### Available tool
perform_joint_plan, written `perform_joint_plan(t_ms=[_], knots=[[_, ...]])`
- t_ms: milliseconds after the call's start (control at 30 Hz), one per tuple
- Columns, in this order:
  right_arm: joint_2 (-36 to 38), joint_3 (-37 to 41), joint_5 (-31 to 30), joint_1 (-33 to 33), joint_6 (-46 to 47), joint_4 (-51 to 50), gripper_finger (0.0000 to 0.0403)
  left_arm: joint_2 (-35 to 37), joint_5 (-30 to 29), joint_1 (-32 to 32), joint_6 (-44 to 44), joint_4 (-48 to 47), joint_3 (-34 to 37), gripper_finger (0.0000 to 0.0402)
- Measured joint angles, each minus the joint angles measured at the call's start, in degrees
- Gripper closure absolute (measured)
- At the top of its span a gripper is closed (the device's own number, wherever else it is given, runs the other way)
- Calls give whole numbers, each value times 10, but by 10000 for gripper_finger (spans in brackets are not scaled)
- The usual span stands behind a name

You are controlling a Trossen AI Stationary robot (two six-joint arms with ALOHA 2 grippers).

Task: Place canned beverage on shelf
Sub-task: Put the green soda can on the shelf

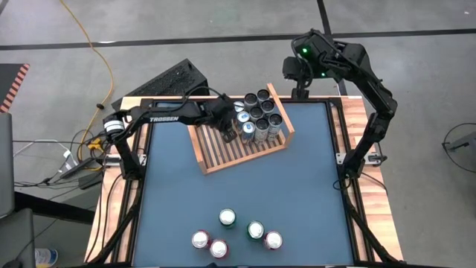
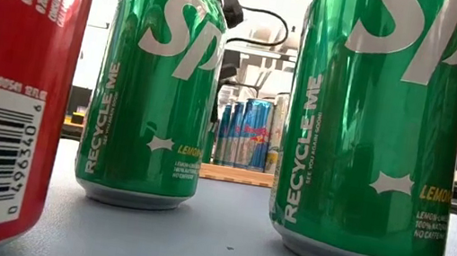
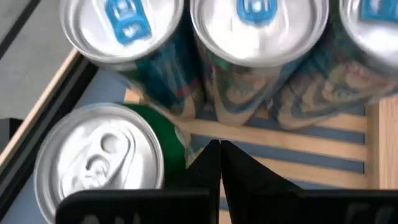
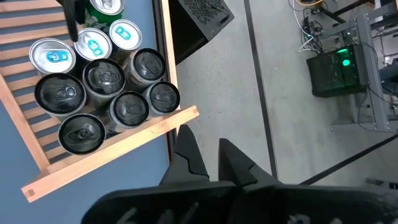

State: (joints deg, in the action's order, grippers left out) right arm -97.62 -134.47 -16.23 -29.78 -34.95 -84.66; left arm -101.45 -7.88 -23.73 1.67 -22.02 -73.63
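The wooden shelf (image 1: 223,152) lies tilted at the table's far middle. Several cans (image 1: 260,112) stand packed in its far right end, some black-topped (image 4: 102,78), some with blue tabs (image 3: 255,25). A green can with a silver top (image 3: 93,165) stands upright on the slats beside them. My left gripper (image 3: 219,152) is shut, slanting down over the shelf, its tips just beside that green can and in front of the blue-tab cans. My right gripper (image 4: 208,152) hangs shut and holds nothing, high past the table's far right corner (image 1: 297,71). My left gripper's shut fingertips (image 3: 208,155) stand right next to the green can's side wall (image 3: 177,146). I cannot tell whether they touch it.
Several loose cans stand near the table's front edge, green ones (image 1: 227,217) and red ones (image 1: 219,249); they fill the low view (image 2: 374,123). The shelf's left half (image 1: 212,145) is bare slats. The shelf's raised side board (image 4: 112,149) runs along the packed cans.
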Motion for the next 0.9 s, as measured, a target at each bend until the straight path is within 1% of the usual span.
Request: perform_joint_plan(t_ms=[267,400,533,600,700,800,833,900], knots=[[0,0,0,0,0,-1,403,0,-3,-1,5,13,0,401],[0,0,1,0,0,-1,403,0,-10,-5,6,36,0,401],[0,0,15,0,3,-1,403,10,10,-1,9,46,-2,401],[0,0,16,0,5,-3,403,19,10,8,4,11,-19,401],[0,0,16,0,5,-3,403,29,-27,19,-5,-77,-36,401],[0,0,16,0,5,-3,403,29,-21,20,-17,-137,-36,401],[0,0,16,0,5,-3,403,30,-18,19,-20,-145,-34,401],[0,0,16,0,5,-2,403,30,-32,17,-25,-145,-24,401]])
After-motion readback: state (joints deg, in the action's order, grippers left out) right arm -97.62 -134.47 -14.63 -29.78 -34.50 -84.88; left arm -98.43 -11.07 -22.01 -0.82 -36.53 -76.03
